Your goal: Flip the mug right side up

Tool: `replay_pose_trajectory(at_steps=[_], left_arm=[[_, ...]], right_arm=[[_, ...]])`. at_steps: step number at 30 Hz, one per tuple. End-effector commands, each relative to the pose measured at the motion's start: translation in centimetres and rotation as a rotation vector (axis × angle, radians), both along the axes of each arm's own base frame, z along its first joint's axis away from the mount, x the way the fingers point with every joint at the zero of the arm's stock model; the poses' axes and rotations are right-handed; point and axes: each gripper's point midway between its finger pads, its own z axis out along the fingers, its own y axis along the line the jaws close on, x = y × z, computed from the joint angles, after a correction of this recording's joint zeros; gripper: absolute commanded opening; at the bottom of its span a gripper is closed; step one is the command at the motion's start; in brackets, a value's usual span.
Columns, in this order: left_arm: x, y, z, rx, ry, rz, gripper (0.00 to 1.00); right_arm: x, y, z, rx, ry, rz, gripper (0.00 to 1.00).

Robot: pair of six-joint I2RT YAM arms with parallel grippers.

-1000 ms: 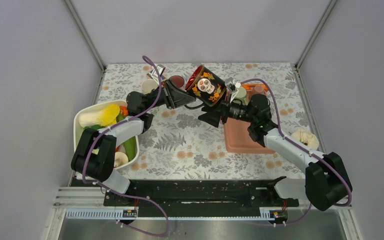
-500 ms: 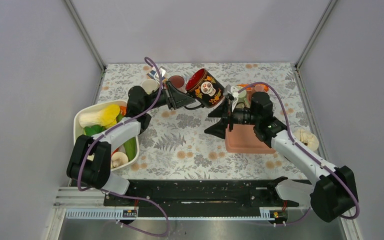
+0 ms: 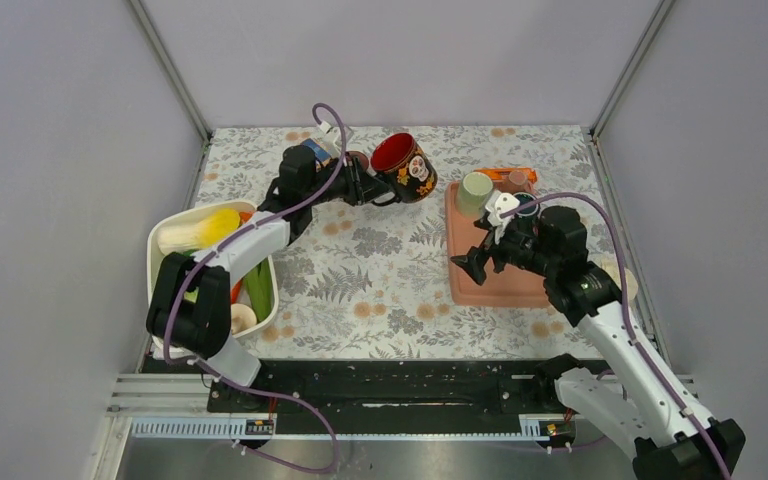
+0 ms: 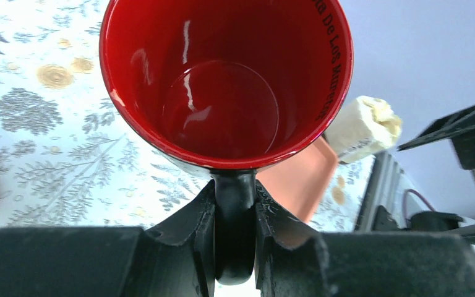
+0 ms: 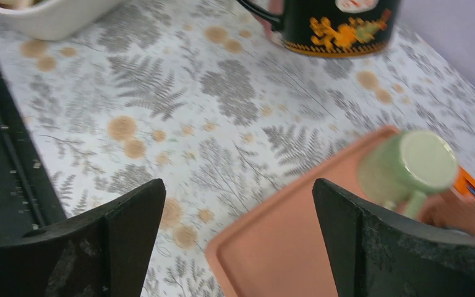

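Left end effector [image 4: 235, 207]: your left fingers are pressed in on the black handle of the mug [image 4: 222, 93], one finger on each side, with the handle wedged between them.
Right end effector [image 5: 240, 226]: spread wide, with nothing between the fingers and touching nothing.
Right end effector position: you've got it hanging over the left edge of the pink tray [image 3: 505, 290], well apart from the mug.
Mug position: over the far middle of the tabletop [image 3: 380, 290], just left of the tray's far corner, at the tip of your left arm.
Mug attitude: mouth upward but tipped, so the red inside shows to the top camera. The skull print faces the tray side.
Mug contact: the base is held well above the tabletop.
Tray contents: green cup [image 3: 476, 187] at the far-left corner. The other small items behind it include a brownish-pink cup and an orange item.
Left edge: white bin [image 3: 157, 250] of vegetables, well apart from the mug.
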Motion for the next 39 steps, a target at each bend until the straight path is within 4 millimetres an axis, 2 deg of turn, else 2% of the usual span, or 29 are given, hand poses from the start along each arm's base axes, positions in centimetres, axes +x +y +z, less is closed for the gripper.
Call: replay_pose_trajectory(at_steps=[1, 4, 9, 18, 27, 39], left_arm=[[3.7, -1.5, 4.7, -0.006, -0.249, 0.053, 0.00], [5.1, -2.8, 3.1, 0.063, -0.253, 0.071, 0.00], [8.1, -3.6, 0.6, 0.183, -0.235, 0.147, 0.00], [11.5, -4.0, -2.0, 0.334, -0.239, 0.284, 0.00], [12.6, -4.6, -5.6, 0.439, -0.206, 0.359, 0.00], [13.3, -5.3, -7.7, 0.468, -0.144, 0.372, 0.00]], right_arm=[[2.4, -4.9, -1.5, -0.101, -0.049, -0.235, 0.99], [3.0, -6.8, -0.8, -0.068, -0.080, -0.320, 0.99], [3.4, -9.2, 0.1, -0.034, -0.126, -0.411, 0.99], [3.7, -10.3, 0.7, 0.001, -0.130, -0.453, 0.98], [3.6, -10.7, 0.6, 0.028, -0.122, -0.458, 0.98], [3.2, -10.8, 0.9, 0.052, -0.119, -0.449, 0.98]])
